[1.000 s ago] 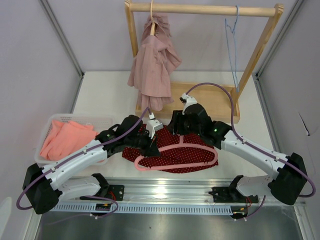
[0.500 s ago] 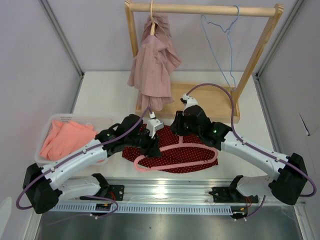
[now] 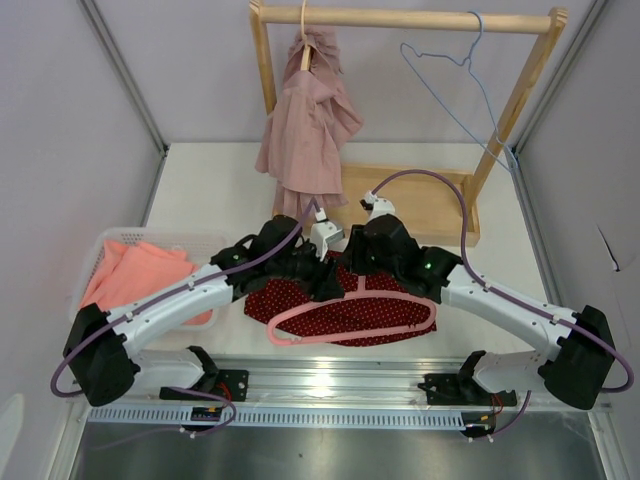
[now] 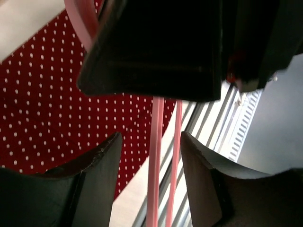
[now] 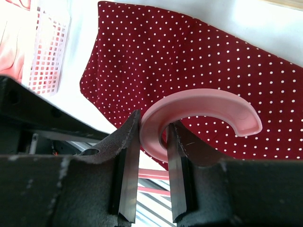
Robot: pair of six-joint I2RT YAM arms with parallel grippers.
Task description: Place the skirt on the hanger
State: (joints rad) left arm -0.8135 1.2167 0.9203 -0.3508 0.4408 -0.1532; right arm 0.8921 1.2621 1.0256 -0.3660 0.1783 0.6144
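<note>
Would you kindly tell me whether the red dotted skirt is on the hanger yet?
Not yet: the skirt lies spread on the table, with the pink hanger over it, held by the right claw.

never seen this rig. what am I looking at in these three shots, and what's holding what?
Two robot arms are bolted at the near edge of a table: the left arm and the right arm, each ending in a two-finger tool. The wide shot comes from a fixed camera above and behind them. The other two come from cameras on the wrists, so the dark shapes at the bottom of them are each tool's own fingers. On the table lies a red dotted skirt with a pink hanger over it. A white basket of orange cloth sits to the left, and a wooden rack stands behind with a pink garment hung on it. The right tool is clamped on the hanger's hook. The left tool is open, holding nothing; the hanger's bars show past its gap.
</note>
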